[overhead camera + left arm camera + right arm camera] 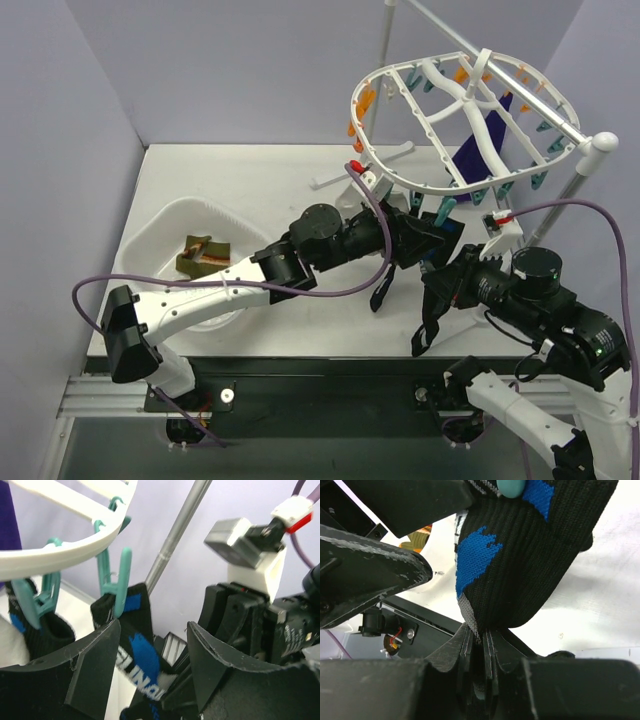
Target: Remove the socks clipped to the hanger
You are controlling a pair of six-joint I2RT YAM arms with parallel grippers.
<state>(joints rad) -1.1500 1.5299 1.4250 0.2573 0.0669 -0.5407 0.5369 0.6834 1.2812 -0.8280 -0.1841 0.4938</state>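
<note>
The white oval hanger [465, 110] hangs from a metal stand at the upper right, with a dark purple sock [480, 150] under it. A teal clip [117, 582] on its rim [65, 555] holds a black sock with blue patches and white print [142, 655]. My left gripper [154, 630] is open, its jaws a little short of that sock just below the clip. My right gripper [481, 632] is shut on the same sock's [520, 565] lower part. A second black sock [45, 630] hangs from the neighbouring teal clip. Both grippers meet under the hanger's near rim [430, 255].
A white tub [170, 225] at the left of the table holds orange-brown socks [203, 252]. The stand's metal pole [177, 530] rises just behind the clipped sock. The right arm's wrist camera [250, 535] sits close to my left gripper's right finger.
</note>
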